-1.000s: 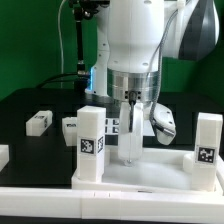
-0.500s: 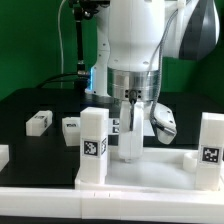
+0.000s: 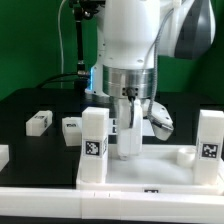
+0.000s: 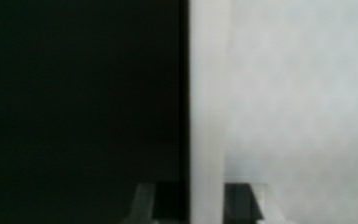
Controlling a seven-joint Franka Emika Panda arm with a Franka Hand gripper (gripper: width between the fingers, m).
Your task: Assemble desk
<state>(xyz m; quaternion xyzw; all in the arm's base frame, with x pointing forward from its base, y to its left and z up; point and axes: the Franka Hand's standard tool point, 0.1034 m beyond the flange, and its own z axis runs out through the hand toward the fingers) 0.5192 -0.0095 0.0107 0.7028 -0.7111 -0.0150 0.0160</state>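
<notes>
The white tabletop (image 3: 150,168) lies low in the exterior view with two white tagged legs standing in its corners, one on the exterior view's left (image 3: 94,145) and one on its right (image 3: 209,147). My gripper (image 3: 129,150) points straight down at the panel's far side between those legs. In the wrist view its two dark fingers (image 4: 163,202) stand on either side of a thin white upright edge, the tabletop's rim (image 4: 206,110). The gripper (image 4: 206,205) is shut on that rim. White panel fills one side of the rim, dark table the other.
Two loose white tagged blocks (image 3: 38,121) (image 3: 70,127) lie on the black table on the exterior view's left, and another (image 3: 3,155) shows at the frame edge. A long white rail (image 3: 100,208) runs along the front. The arm's body hides the table behind it.
The tabletop and its two legs shifted a few pixels toward the exterior view's right, then back a little. The gripper closed on the rim.
</notes>
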